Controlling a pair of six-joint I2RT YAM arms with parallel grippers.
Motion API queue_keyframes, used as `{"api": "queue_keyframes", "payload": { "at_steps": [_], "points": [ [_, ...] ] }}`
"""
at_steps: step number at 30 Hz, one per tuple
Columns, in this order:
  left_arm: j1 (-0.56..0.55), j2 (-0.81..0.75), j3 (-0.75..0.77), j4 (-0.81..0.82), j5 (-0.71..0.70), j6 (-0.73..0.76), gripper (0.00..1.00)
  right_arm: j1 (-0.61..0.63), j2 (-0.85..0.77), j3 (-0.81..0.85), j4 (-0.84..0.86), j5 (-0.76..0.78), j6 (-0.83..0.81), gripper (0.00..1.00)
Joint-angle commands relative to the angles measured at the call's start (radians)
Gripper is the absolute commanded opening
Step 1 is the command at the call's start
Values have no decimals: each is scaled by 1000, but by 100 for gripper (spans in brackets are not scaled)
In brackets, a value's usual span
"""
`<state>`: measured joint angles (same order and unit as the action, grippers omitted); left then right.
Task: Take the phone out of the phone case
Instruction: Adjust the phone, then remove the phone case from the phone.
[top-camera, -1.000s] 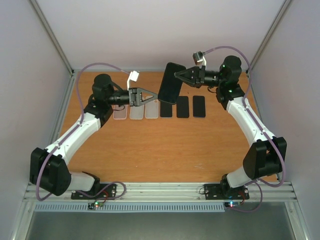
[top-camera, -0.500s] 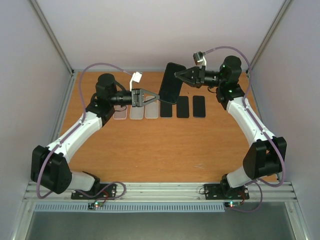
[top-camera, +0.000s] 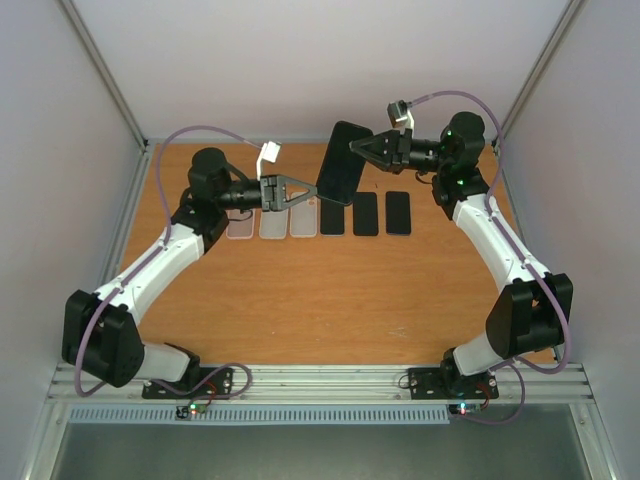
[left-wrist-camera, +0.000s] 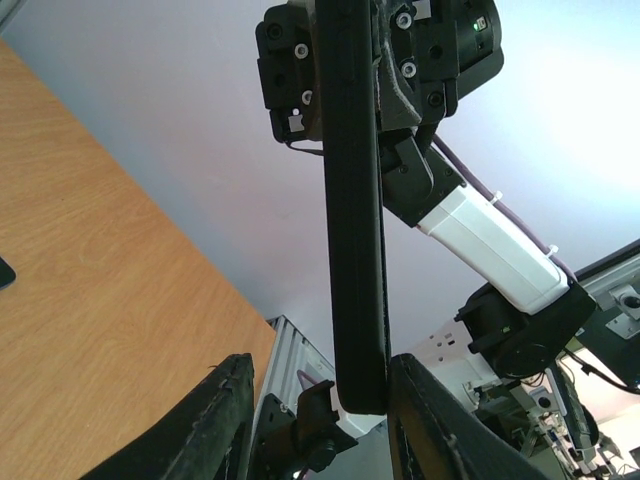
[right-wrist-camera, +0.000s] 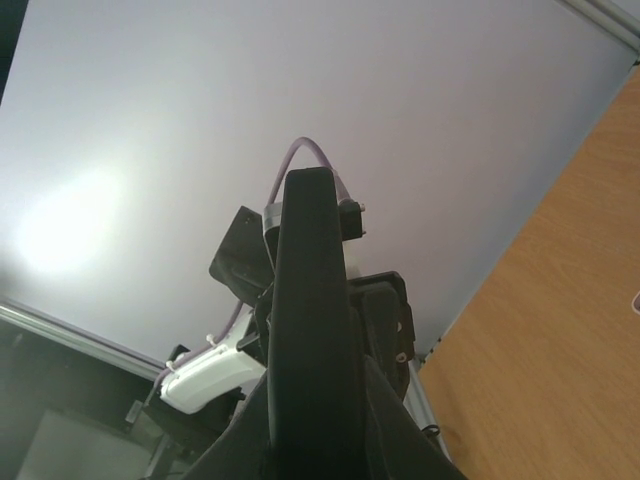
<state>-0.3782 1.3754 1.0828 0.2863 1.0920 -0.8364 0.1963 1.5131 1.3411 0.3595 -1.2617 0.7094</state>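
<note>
A black phone in its phone case (top-camera: 343, 165) hangs tilted in the air above the back of the table. I cannot tell phone from case. My right gripper (top-camera: 357, 148) is shut on its upper end, seen edge-on in the right wrist view as the phone (right-wrist-camera: 310, 320) between the right gripper (right-wrist-camera: 315, 425) jaws. My left gripper (top-camera: 314, 194) reaches in from the left at the lower end. In the left wrist view the phone (left-wrist-camera: 355, 220) ends between the left gripper (left-wrist-camera: 320, 372) jaws. One finger (left-wrist-camera: 425, 420) touches its edge and the other finger (left-wrist-camera: 215, 420) stands well apart.
On the wooden table (top-camera: 300, 300) below the phone lies a row of three clear cases (top-camera: 272, 224) and three black phones (top-camera: 365, 213). White enclosure walls stand close on both sides and behind.
My left gripper has shifted slightly right toward the phone's lower end and its jaws have narrowed a little. The right arm and phone have hardly moved.
</note>
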Motion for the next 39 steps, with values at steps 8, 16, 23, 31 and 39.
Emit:
{"api": "queue_keyframes", "payload": {
  "at_steps": [8, 16, 23, 31, 39],
  "points": [
    [35, 36, -75, 76, -33, -64, 37, 5, -35, 9, 209, -8, 183, 1],
    [39, 49, -91, 97, -39, -89, 36, 5, -37, -8, 308, 4, 267, 1],
    [45, 59, -112, 127, -42, -104, 36, 5, -32, -24, 379, 17, 330, 1],
    [56, 57, -156, 213, -37, -156, 37, 5, -34, -27, 400, 29, 355, 1],
    [55, 49, -155, 244, -29, -154, 37, 5, -40, -27, 386, 27, 338, 1]
  ]
}}
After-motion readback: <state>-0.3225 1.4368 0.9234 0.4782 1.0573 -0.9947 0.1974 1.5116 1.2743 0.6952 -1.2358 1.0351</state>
